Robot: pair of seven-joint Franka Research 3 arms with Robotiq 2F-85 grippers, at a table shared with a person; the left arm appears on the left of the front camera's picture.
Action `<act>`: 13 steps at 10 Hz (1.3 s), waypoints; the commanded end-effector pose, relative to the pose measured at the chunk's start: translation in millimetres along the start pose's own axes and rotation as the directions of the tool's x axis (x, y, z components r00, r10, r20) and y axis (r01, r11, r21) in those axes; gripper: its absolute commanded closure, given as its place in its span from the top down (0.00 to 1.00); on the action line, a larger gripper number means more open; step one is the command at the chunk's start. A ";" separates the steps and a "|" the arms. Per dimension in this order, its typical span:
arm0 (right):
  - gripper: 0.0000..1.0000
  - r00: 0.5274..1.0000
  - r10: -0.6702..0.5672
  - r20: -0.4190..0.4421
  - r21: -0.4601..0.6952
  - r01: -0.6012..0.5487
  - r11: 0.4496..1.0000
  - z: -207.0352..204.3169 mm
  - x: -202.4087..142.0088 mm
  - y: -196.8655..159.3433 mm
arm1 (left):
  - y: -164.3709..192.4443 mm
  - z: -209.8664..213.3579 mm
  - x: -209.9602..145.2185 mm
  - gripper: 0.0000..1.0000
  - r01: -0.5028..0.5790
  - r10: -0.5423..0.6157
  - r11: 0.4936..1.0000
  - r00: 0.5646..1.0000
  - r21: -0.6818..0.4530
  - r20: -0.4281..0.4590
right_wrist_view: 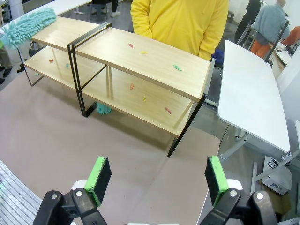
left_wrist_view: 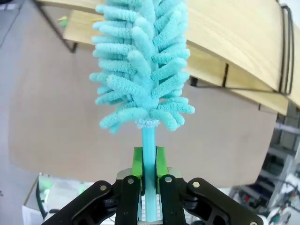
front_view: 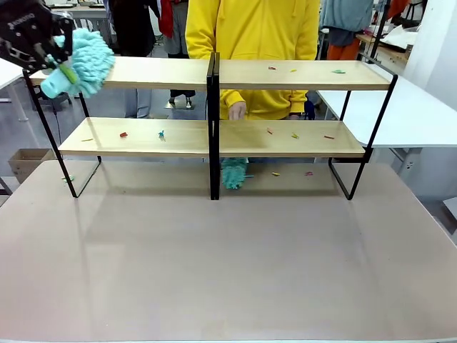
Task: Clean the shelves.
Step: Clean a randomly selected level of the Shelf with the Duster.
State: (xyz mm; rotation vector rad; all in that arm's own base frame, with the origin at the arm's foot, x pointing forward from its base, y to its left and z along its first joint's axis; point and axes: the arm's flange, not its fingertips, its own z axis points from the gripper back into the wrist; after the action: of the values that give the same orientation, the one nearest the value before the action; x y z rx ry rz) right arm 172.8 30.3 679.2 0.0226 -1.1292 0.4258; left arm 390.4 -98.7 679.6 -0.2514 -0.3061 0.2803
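A white table stands right of the grey-brown tabletop, over grey floor.

left gripper: black linkage body, silver screw heads, green pads. right gripper: same black build, green pads. person: yellow long-sleeved sweatshirt.

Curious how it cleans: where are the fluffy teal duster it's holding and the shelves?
duster [left_wrist_view: 140,70], left wrist view, on the fluffy head.
shelves [front_view: 314,77], front view, on the upper right board.

Pincer clamping duster, shelves beyond
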 end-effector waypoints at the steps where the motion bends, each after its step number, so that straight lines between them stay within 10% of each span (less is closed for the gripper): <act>1: 1.00 1.000 -0.004 0.003 0.007 0.004 1.000 0.3 0.3 -1.4 | 15.1 14.0 -2.8 0.12 -0.182 0.180 0.974 0.983 0.133 0.034; 5: 1.00 1.000 -0.004 0.003 0.007 0.004 1.000 0.3 0.3 -1.4 | 24.6 40.8 -14.2 0.12 -0.165 0.148 0.986 0.945 0.035 0.291; 10: 1.00 1.000 -0.004 0.003 0.007 0.004 1.000 0.3 0.3 -1.4 | 23.2 41.3 -21.4 0.12 0.015 -0.006 0.999 0.977 -0.037 0.213; 13: 1.00 1.000 -0.004 0.003 0.007 0.004 1.000 0.3 0.3 -1.4 | 35.8 65.4 -37.0 0.12 0.353 -0.299 0.890 0.930 -0.290 0.215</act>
State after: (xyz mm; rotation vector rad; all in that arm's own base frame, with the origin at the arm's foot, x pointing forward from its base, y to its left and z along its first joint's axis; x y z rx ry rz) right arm 172.9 30.3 679.2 0.0225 -1.1292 0.4257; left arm 342.6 -82.7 721.2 -0.3766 -0.5490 0.0581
